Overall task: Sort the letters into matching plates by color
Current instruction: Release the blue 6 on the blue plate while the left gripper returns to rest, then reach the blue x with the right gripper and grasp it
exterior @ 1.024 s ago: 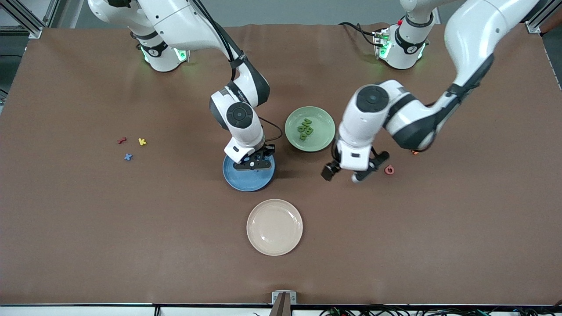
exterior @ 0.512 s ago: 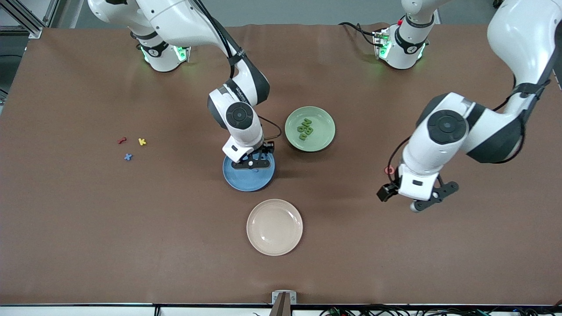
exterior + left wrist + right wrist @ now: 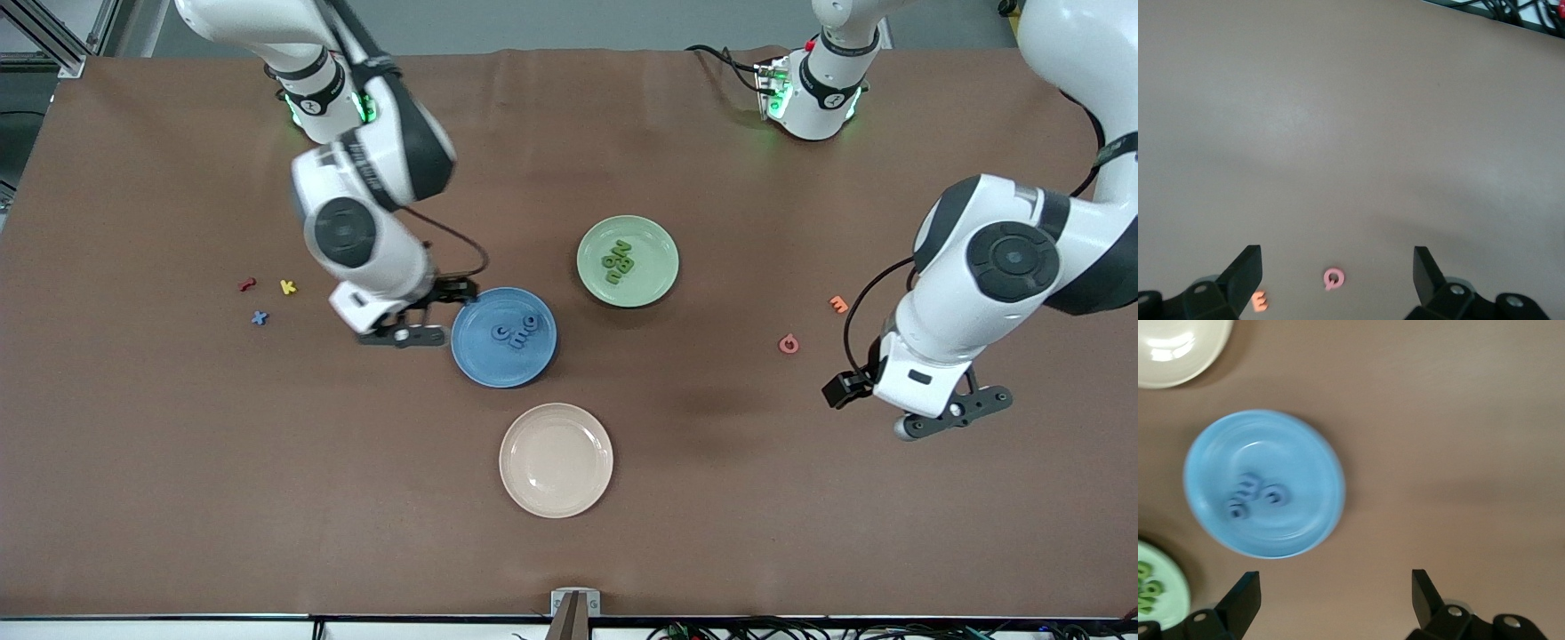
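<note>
The blue plate (image 3: 480, 360) (image 3: 1305, 453) holds three blue letters (image 3: 516, 332) (image 3: 1255, 495). Several green letters (image 3: 618, 260) (image 3: 1146, 587) lie in the green plate (image 3: 649, 276) (image 3: 1175, 597). One loose blue letter (image 3: 259, 317) lies toward the right arm's end. My right gripper (image 3: 402, 338) (image 3: 1335, 581) hangs open and empty over bare table just beside the blue plate. Over the table at the left arm's end, my left gripper (image 3: 951, 425) (image 3: 1337, 257) is open and empty.
A cream plate (image 3: 556, 484) (image 3: 1178, 347) sits nearer the front camera than the blue plate. A red letter (image 3: 247, 284) and a yellow letter (image 3: 287, 286) lie by the loose blue one. A pink letter (image 3: 788, 344) (image 3: 1333, 279) and an orange letter (image 3: 838, 304) (image 3: 1259, 301) lie near the left arm.
My right gripper opened over the blue plate, left a blue letter there and swung off toward its own end. The left arm swept from beside the green plate out to its end.
</note>
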You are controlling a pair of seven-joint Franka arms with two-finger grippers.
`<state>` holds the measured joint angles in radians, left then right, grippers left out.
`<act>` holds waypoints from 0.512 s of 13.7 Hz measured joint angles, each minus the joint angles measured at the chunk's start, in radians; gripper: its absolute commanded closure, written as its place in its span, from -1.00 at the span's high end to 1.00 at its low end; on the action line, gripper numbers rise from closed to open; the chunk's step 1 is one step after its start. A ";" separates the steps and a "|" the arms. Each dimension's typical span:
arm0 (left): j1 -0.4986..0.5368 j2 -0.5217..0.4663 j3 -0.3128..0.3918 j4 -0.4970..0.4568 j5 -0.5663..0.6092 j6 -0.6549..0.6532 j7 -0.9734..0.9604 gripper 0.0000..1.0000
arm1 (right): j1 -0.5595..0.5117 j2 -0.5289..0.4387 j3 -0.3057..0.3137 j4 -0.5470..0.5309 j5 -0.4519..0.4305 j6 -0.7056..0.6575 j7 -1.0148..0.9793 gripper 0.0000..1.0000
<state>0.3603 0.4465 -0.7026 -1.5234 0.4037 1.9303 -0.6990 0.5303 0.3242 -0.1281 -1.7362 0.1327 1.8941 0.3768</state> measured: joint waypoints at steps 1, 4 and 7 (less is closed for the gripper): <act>-0.062 -0.061 0.101 0.001 -0.093 -0.014 0.071 1.00 | -0.045 -0.016 -0.001 -0.017 -0.038 -0.003 -0.036 1.00; -0.155 -0.210 0.296 0.002 -0.253 -0.109 0.210 1.00 | -0.188 -0.045 -0.001 -0.075 -0.089 -0.002 -0.208 1.00; -0.246 -0.302 0.448 0.002 -0.282 -0.201 0.282 1.00 | -0.344 -0.052 -0.002 -0.127 -0.094 0.028 -0.369 1.00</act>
<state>0.1147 0.1448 -0.2549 -1.5216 0.1221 1.7297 -0.4171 0.1861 0.2718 -0.1303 -1.8631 0.0391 1.9221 0.0080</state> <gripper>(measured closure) 0.000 0.000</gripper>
